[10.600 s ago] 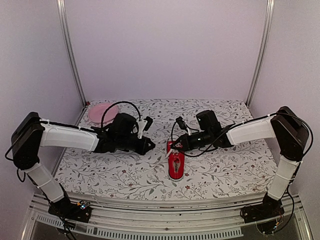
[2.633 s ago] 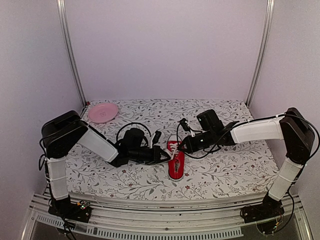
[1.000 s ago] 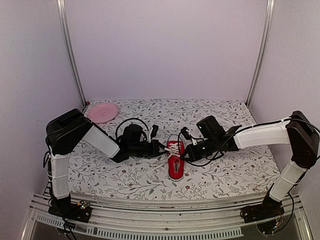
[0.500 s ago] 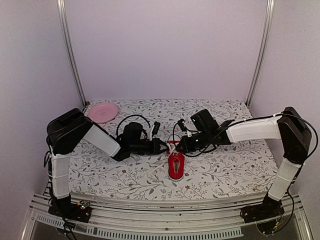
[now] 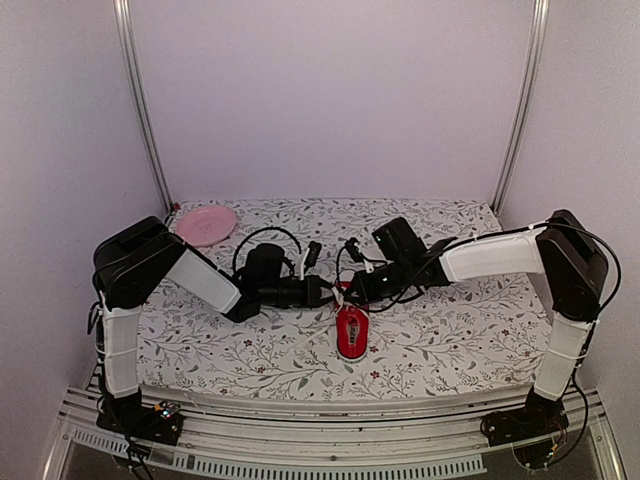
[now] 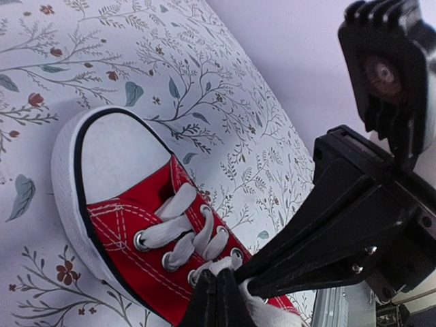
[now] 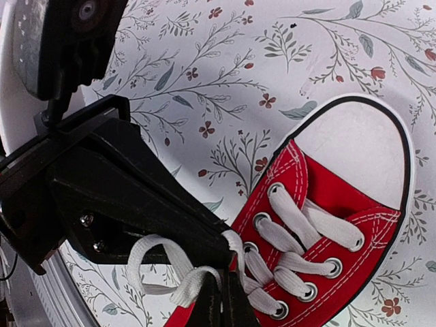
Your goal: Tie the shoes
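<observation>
Nearest me, the red shoe [image 5: 351, 335] is lying in the middle of the table [image 5: 450, 340]. Over its eyelets the left gripper [image 5: 328, 292] and right gripper [image 5: 356, 290] are meeting tip to tip, each pinching shut on the white laces [image 7: 167, 269]. They seem to be forming the knot; next, I'd guess, comes drawing the strands apart without letting them slip. A pink plate [image 5: 206, 224] is sitting in the far left corner.
</observation>
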Action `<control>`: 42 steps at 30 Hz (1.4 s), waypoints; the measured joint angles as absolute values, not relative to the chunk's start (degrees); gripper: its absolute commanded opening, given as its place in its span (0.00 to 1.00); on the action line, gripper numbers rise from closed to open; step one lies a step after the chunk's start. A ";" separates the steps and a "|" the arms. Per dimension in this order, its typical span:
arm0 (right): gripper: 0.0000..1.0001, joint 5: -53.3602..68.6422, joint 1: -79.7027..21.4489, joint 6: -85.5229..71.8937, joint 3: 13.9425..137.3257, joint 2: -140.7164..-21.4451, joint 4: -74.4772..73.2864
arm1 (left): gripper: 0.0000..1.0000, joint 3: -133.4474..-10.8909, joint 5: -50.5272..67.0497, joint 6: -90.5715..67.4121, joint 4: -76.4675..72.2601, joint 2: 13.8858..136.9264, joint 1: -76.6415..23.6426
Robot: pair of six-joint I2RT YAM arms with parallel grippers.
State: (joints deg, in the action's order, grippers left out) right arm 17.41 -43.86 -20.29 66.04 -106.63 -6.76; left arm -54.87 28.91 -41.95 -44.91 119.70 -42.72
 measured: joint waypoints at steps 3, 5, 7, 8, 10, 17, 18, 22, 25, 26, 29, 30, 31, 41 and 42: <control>0.02 18.06 -43.86 -19.97 66.30 -107.07 -6.44 | 0.00 -54.78 28.99 -41.93 -45.10 119.70 -42.72; 0.02 18.48 -43.88 -19.81 66.37 -107.24 -6.39 | 0.00 -54.57 29.02 -41.93 -45.19 119.70 -42.68; 0.02 18.68 -43.97 -19.64 66.41 -107.55 -6.35 | 0.00 -54.37 28.99 -41.93 -45.23 119.70 -42.68; 0.02 18.68 -44.01 -19.62 66.48 -107.74 -6.35 | 0.00 -54.28 28.95 -41.93 -45.19 119.70 -42.68; 0.02 18.50 -44.10 -19.66 66.63 -108.31 -6.37 | 0.00 -53.80 28.86 -41.93 -45.39 119.68 -42.61; 0.02 16.62 -44.66 -19.62 67.07 -109.62 -6.46 | 0.00 -51.37 28.49 -42.24 -46.81 119.48 -42.61; 0.02 16.43 -44.82 -19.53 67.20 -109.78 -6.48 | 0.00 -51.20 28.51 -42.37 -47.13 119.48 -42.61; 0.02 15.51 -45.76 -18.61 67.57 -110.19 -6.52 | 0.00 -51.11 28.53 -43.09 -48.07 119.48 -42.61; 0.02 14.98 -46.19 -17.89 67.79 -110.59 -6.72 | 0.00 -51.11 28.51 -43.35 -48.21 119.48 -42.61; 0.02 14.98 -46.26 -17.74 67.83 -110.69 -6.74 | 0.00 -51.11 28.51 -43.40 -48.23 119.48 -42.61; 0.02 14.96 -46.41 -17.30 67.88 -110.87 -6.74 | 0.00 -51.11 28.51 -43.59 -48.40 119.48 -42.61; 0.02 14.98 -46.46 -17.15 67.88 -110.87 -6.74 | 0.00 -51.11 28.51 -43.64 -48.56 119.48 -42.61; 0.02 15.05 -46.48 -17.10 67.88 -110.87 -6.72 | 0.00 -51.11 28.51 -43.70 -48.60 119.48 -42.61; 0.02 14.22 -46.74 -17.21 67.88 -111.13 -6.35 | 0.00 -51.03 28.97 -44.97 -48.99 118.80 -43.18; 0.02 13.89 -46.83 -17.34 67.88 -111.13 -6.31 | 0.00 -51.03 29.19 -45.08 -49.06 118.48 -43.33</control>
